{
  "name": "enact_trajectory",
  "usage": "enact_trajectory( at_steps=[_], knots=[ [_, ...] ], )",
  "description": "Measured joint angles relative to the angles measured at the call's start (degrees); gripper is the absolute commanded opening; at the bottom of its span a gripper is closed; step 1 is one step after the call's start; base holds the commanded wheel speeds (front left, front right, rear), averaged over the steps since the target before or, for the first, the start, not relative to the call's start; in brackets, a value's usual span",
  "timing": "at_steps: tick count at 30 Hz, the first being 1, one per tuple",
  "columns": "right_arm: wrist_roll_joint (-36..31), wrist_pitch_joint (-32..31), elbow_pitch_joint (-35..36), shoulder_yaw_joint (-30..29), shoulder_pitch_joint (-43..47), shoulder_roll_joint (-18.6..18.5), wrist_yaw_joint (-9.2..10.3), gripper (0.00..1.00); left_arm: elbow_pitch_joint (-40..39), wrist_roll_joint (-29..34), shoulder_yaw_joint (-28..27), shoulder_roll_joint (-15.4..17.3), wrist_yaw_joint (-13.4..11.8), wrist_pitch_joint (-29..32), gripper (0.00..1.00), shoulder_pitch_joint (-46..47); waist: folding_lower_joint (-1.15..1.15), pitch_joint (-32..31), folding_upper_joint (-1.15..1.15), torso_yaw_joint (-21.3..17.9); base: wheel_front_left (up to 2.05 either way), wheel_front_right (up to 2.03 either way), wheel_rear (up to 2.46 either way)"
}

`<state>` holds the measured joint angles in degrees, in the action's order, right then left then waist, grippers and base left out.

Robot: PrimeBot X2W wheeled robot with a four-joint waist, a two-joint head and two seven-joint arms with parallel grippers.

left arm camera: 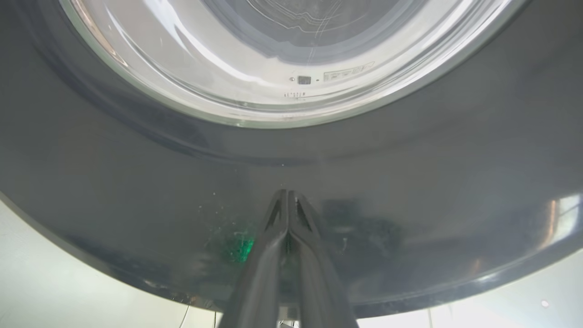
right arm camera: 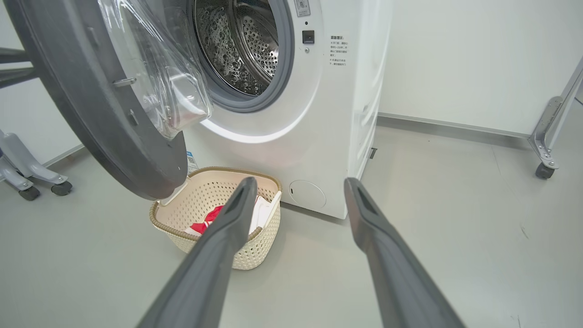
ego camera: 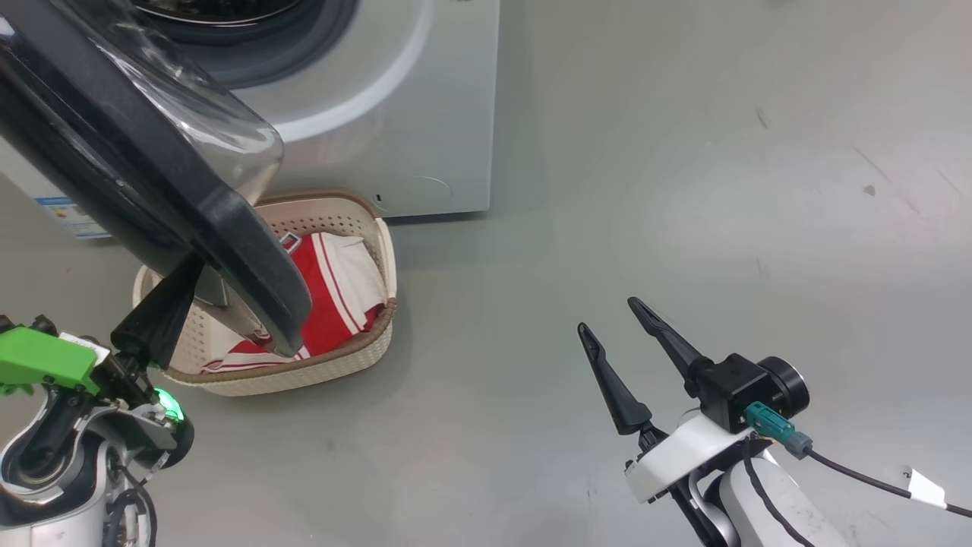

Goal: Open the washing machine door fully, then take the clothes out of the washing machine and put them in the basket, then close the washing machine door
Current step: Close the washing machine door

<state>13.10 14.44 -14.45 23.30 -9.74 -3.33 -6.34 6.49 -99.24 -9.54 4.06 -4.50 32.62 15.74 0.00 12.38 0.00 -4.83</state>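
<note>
Against the left hand's (left arm camera: 288, 193) clenched tips lies the black rim of the washing machine door (left arm camera: 136, 182), which stands open. Just beyond that hand, the basket (ego camera: 386, 258) holds the clothes (ego camera: 330, 300). The right hand (ego camera: 607, 315) is released and empty over the floor (ego camera: 683, 190), well apart from the basket.

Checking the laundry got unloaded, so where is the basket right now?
The basket sits on the floor in front of the washing machine, lower left in the head view, beneath the open door, holding the clothes.
</note>
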Motion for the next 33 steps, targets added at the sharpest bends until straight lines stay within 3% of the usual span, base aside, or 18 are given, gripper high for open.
enact_trajectory(
  at_steps=[19,33],
  knots=[
    [3.03,0.0,2.49,1.51,-0.76,0.13,1.47,1.0,0.59,1.44,-3.5,0.07,-0.85,-6.56,0.0,3.16,0.0,4.82,0.0,-12.65,0.0,0.0,0.0],
    [4.15,0.0,3.69,2.02,-1.46,0.23,2.54,1.0,3.6,1.59,-5.64,-0.4,-1.26,-12.12,0.0,9.05,0.0,7.7,0.0,-17.55,0.0,0.0,0.0]
  ],
)
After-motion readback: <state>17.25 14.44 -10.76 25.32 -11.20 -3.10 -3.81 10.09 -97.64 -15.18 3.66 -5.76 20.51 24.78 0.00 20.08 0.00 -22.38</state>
